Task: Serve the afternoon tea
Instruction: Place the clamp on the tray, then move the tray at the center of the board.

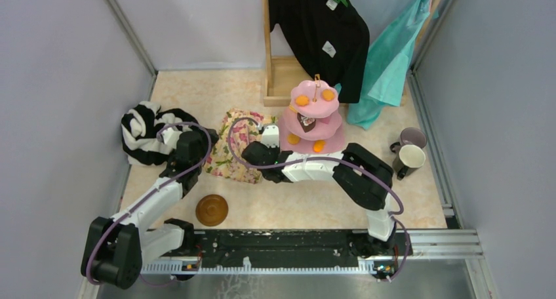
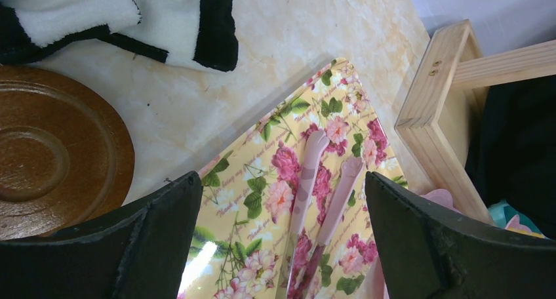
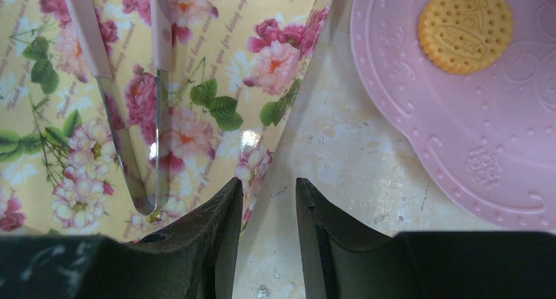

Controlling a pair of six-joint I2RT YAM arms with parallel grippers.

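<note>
We are holding the left hand [image 2: 282, 181] wide open and empty over the floral-print tray [image 2: 262, 200]. Pink-handled tongs [image 2: 308, 174] are lying on it between the fingers, their long axis running forward from the hand and leaning a little to the right. A brown saucer [image 2: 52, 155] is resting on the desk [image 2: 197, 102] just to the left of this hand. The right hand [image 3: 269, 184] is standing low at the tray's edge, its fingers only a little apart and gripping nothing that we can see. The pink cake stand [image 3: 459, 148] is lying just to its right, with a yellow biscuit [image 3: 465, 27] on the lowest tier, forward and right. We are judging that the right arm is nearer to the stand and the left arm to the saucer.
</note>
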